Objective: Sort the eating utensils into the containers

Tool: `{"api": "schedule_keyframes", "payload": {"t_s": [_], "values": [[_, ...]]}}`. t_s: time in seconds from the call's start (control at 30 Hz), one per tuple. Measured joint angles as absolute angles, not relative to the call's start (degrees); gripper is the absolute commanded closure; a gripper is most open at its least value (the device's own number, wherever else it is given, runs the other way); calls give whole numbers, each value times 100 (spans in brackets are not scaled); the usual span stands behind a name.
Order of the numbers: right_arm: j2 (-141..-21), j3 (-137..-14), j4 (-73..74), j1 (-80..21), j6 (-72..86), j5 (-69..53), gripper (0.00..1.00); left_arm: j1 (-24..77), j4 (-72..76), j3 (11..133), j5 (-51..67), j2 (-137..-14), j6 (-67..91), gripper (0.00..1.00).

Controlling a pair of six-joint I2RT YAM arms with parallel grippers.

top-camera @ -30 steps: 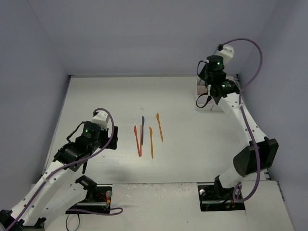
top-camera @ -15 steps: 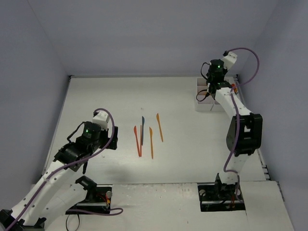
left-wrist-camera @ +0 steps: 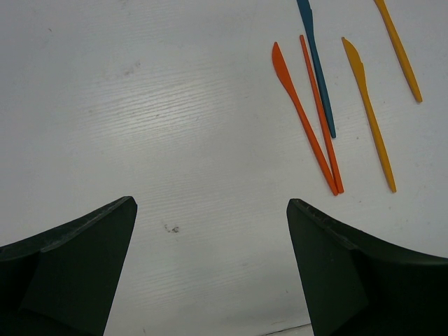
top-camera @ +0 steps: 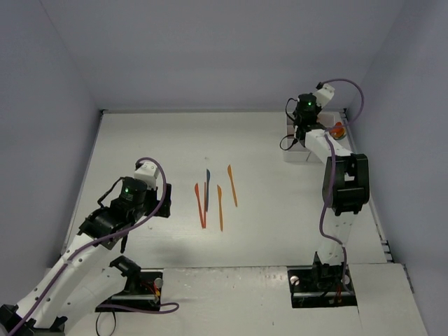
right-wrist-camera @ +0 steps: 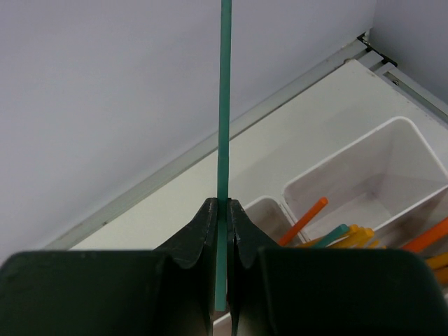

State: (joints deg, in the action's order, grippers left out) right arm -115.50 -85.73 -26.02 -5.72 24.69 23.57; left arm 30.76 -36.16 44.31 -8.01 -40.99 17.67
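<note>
My right gripper (right-wrist-camera: 222, 210) is shut on a thin teal utensil (right-wrist-camera: 224, 105) that stands straight up between the jaws. It is held over the white compartment tray (right-wrist-camera: 402, 122) at the far right corner. In the top view the gripper (top-camera: 304, 108) hangs just above the tray (top-camera: 295, 157). Several utensils lie mid-table: an orange-red knife (left-wrist-camera: 297, 112), a thin orange-red one (left-wrist-camera: 320, 119), a blue one (left-wrist-camera: 315, 66) and two orange ones (left-wrist-camera: 369, 115) (left-wrist-camera: 399, 52). My left gripper (left-wrist-camera: 210, 203) is open and empty over bare table, to their near left.
The tray compartments hold an orange handle (right-wrist-camera: 302, 220), a teal one (right-wrist-camera: 330, 236) and several yellow-orange ones (right-wrist-camera: 357, 239). Grey walls close the table at the back and sides, close behind the tray. The loose utensils also show in the top view (top-camera: 219, 206).
The right arm has folded upright and its wrist has turned and shifted left over the tray, still gripping the teal utensil. The left arm and the utensils on the table have not moved.
</note>
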Motion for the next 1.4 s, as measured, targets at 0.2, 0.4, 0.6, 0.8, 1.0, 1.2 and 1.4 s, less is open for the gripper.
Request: {"api": "schedule_keyframes", "payload": {"t_s": [0.2,0.4,0.6,0.8,1.0,1.2,1.4], "values": [[-11567,-8576,-2778,-579,2544,2353,100,3081,-3616,4431,-799,-4137,1769,13],[-11663,-8578,-2839,-631,2568,2351,95,3081,-3616,4431,-797,-4143,1771,13],[-11723,-8522,-2870,-696,2638,2288,78,3127,-3617,4431,-797,-4142,1776,13],[-11655,-8172,-2884,-800,2657,2192,72,3179,-3616,4431,-796,-4141,1780,13],[-10965,-7546,-2672,-898,2647,2053,72,3181,-3618,4431,-765,-4104,1816,14],[-9421,-7378,-1859,-919,2473,1732,70,3181,-3629,4473,-630,-4281,2207,19],[-7945,-7235,-832,-919,2315,1349,63,3183,-3701,5192,-300,-5426,2741,23]]}}
